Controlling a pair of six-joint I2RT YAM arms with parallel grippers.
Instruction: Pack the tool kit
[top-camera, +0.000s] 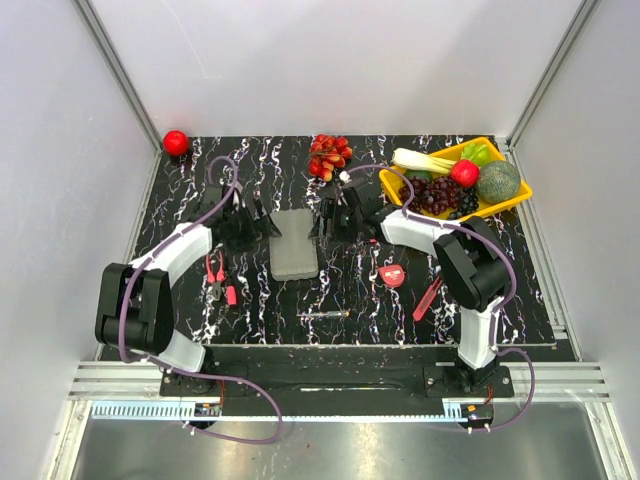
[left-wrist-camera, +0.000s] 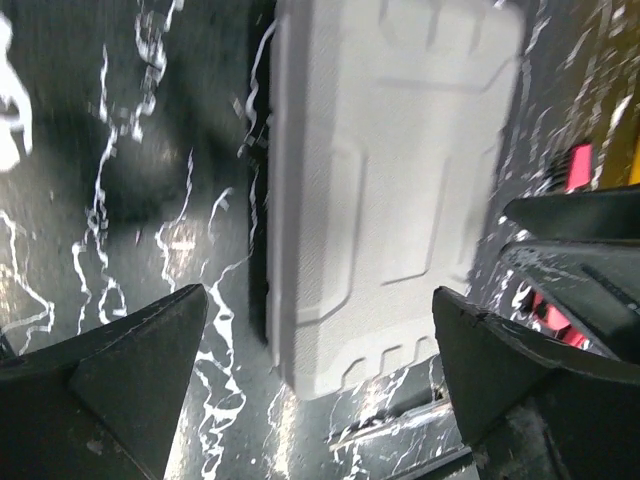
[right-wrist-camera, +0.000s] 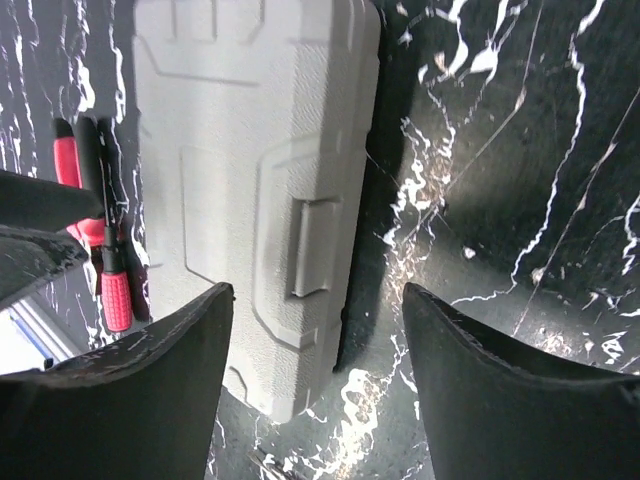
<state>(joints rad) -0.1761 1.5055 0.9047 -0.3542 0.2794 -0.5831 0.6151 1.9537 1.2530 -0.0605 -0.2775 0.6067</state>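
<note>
Closest to you, a thin screwdriver (top-camera: 322, 315) lay flat on the black table (top-camera: 260, 320). A bit to its right was the red knife (top-camera: 428, 298), lying slanted. Just past that sat the round red tape measure (top-camera: 392, 275). Over on the left lay the pliers (top-camera: 217, 278) with red handles, near the left side of the grey case (top-camera: 294, 243). These tools were out on the table, not in the case.

The case lay flat in the middle of the table with its lid shut. Your right wrist camera showed the little latch (right-wrist-camera: 312, 245) on its side.

Your left gripper (left-wrist-camera: 318, 385) was at the far left of the case, its fingers spread wide with nothing in them. Your right gripper (right-wrist-camera: 318, 385) was at the far right of the case, also spread wide and holding nothing. I could not tell if either one touched the case.

Farther back were a bunch of red fruit (top-camera: 330, 155), a red ball (top-camera: 176, 142) in the left corner, and a yellow tray (top-camera: 497, 207) of fruit on the right.
</note>
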